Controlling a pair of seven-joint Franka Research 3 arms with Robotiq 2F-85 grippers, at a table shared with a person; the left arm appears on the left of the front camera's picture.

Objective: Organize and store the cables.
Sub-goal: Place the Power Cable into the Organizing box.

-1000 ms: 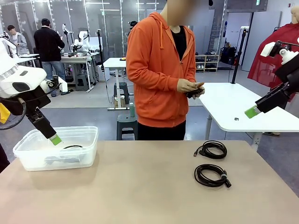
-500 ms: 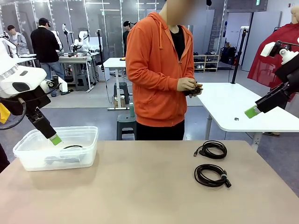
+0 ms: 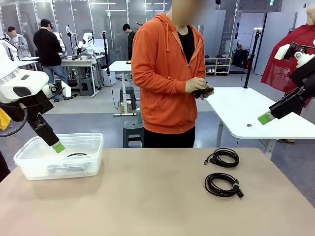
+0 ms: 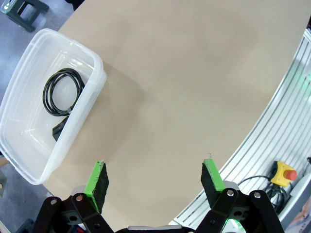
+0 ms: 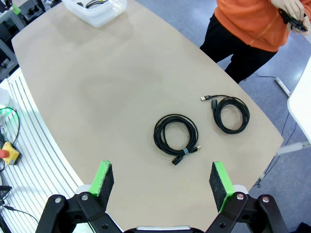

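Observation:
Two coiled black cables lie on the tan table at the right: a farther one and a nearer one. A third coil rests inside the clear plastic bin at the left. The person in the orange hoodie holds a black cable in both hands at the far side. My left gripper hangs open over the bin's near edge, nothing between its fingers. High at the right, well above the two coils, my right gripper is open and empty.
The bin sits near the table's left edge. A white table stands behind at the right, beside the person. A red stop button lies below the table's near edge. Bare tabletop spans the middle.
The person's hands have shifted slightly with the cable they hold. Both arms and the coils on the table stay where they were.

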